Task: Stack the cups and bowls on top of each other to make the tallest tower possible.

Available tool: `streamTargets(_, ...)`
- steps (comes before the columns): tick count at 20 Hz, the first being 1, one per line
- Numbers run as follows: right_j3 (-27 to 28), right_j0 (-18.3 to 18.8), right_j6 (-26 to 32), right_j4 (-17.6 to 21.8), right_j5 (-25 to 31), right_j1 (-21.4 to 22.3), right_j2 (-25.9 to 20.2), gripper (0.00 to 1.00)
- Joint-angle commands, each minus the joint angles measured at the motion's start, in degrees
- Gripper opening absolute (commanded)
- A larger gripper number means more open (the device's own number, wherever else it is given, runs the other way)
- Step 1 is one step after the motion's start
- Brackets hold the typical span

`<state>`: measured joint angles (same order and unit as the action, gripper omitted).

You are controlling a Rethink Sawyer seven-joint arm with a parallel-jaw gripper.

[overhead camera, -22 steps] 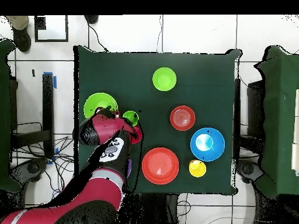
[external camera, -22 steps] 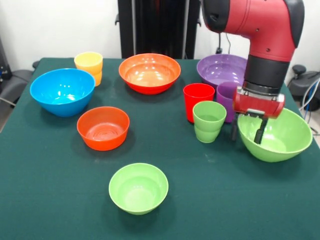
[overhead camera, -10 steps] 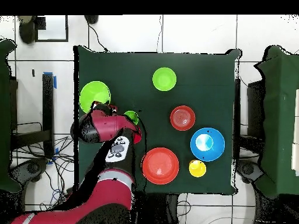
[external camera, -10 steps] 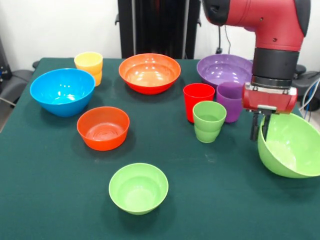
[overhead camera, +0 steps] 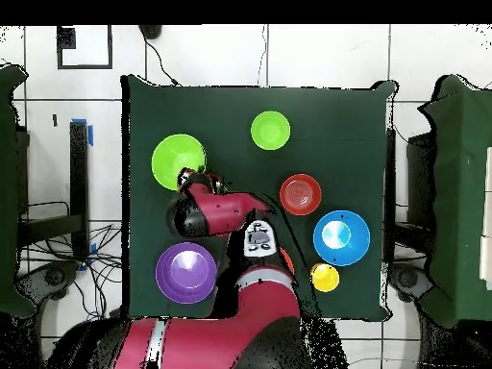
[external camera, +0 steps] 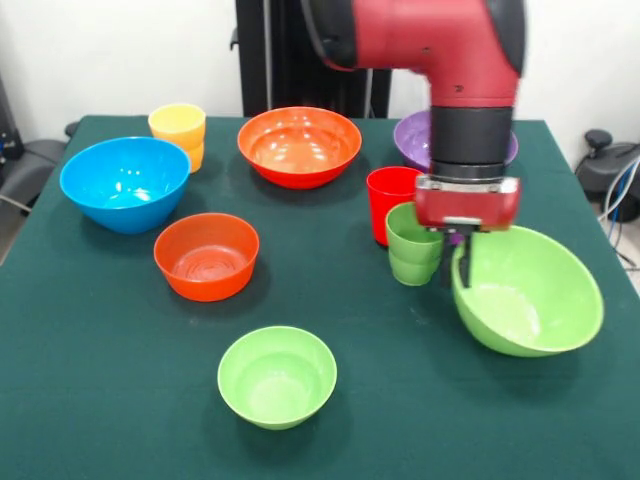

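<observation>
At the left of the front frame sit the blue bowl [external camera: 125, 182] and, behind it at upper left, the yellow cup [external camera: 178, 133]; neither carries anything. Moving right, the small orange-red bowl [external camera: 206, 255], the large orange bowl [external camera: 299, 145] and, lower centre, the small light-green bowl [external camera: 277, 376] each stand alone on the green bench [external camera: 90, 390]. Right of centre, the red cup [external camera: 386, 198] and light-green cup [external camera: 408, 247] stand just beside each other. The end effector [external camera: 462, 262] is clamped on the left rim of the large light-green bowl [external camera: 530, 292], which hangs tilted at the right. The purple bowl [overhead camera: 185, 273] rests behind. No tower exists yet; by my judgement nearly all stacking remains.
</observation>
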<state>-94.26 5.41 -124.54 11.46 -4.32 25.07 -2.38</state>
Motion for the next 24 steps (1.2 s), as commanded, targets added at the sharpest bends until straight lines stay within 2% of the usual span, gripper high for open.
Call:
streamTargets(1, -8.03, 12.23, 0.06, 13.8, -3.7, -0.96, -18.24, 0.0)
streamTargets(2, -8.44, 14.22, 0.13, 15.41, -3.79, -1.39, -20.16, 0.0)
streamTargets(3, -9.05, 18.46, 1.16, 18.18, -2.97, -2.66, -24.44, 0.0)
streamTargets(7, -10.14, 28.43, 3.42, 25.73, -0.07, -5.76, -33.33, 0.0)
streamTargets(10, -11.34, 34.05, 3.92, 28.1, 2.37, -7.68, -38.02, 0.0)
streamTargets(11, -12.04, 37.17, 4.96, 28.74, 4.57, -9.31, -41.03, 0.0)
streamTargets(15, -13.99, 44.76, 7.6, 29.07, 10.56, -14.89, -48.77, 0.0)
streamTargets(17, -14.95, 47.11, 8.3, 29.01, 12.02, -16.91, -51.22, 0.0)
streamTargets(24, -17.1, 48.52, 6.32, 30.31, 9.51, -17.53, -53.05, 0.0)
